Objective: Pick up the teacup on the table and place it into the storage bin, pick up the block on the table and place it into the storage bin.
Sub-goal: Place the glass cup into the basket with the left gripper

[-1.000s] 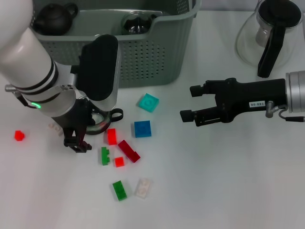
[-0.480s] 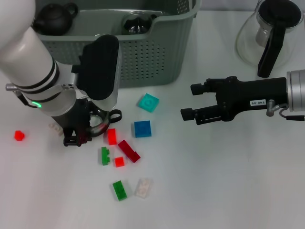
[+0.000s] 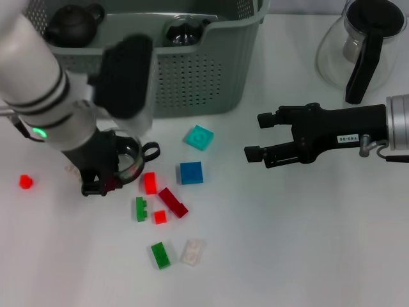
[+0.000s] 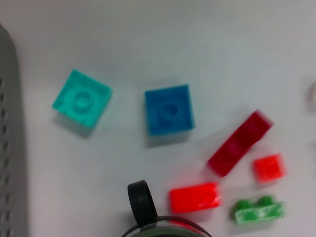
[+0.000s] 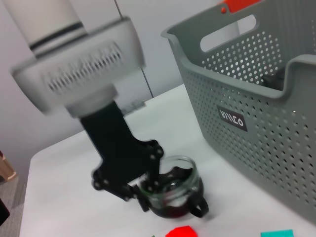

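Teacup first: I see the small clear glass cup with its black loop handle at centre left of the head frame, in front of the storage bin, whose perforated wall fills the upper left. My left gripper has its black fingers pinched on the cup's rim; the right wrist view shows one finger inside the glass and the cup beside the bin's labelled wall. Whether the cup touches the table I cannot tell. Blocks lie scattered just right of and below the cup: a bright red block nearly touching it, a dark red one, a blue one, a teal one. My right gripper hovers at centre right of the frame, fingers spread, holding nothing.
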Action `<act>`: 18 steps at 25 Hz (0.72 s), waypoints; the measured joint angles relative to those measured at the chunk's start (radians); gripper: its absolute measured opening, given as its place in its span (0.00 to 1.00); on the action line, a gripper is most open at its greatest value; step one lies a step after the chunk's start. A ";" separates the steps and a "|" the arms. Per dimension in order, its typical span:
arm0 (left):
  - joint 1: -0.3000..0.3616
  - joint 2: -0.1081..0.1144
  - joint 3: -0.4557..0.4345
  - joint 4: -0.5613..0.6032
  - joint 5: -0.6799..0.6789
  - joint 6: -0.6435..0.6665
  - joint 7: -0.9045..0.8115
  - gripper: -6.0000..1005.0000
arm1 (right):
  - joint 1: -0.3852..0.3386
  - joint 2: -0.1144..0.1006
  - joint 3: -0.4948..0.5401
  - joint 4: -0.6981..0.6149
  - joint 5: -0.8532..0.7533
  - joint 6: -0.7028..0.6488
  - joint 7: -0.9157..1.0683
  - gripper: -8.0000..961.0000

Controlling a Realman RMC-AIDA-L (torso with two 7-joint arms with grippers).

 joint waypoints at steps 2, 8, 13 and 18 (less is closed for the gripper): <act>-0.017 -0.002 -0.076 0.027 -0.058 0.075 0.002 0.05 | 0.000 -0.003 0.001 0.000 0.000 -0.004 0.000 0.98; -0.091 0.001 -0.437 0.070 -0.319 0.280 -0.015 0.05 | -0.006 -0.012 0.012 0.000 -0.001 -0.015 -0.006 0.98; -0.118 0.010 -0.629 0.149 -0.395 0.239 -0.111 0.05 | -0.013 -0.020 0.012 0.000 -0.002 -0.030 -0.006 0.98; -0.170 0.097 -0.674 0.116 -0.392 0.018 -0.291 0.05 | -0.014 -0.024 0.012 0.000 -0.002 -0.035 -0.008 0.98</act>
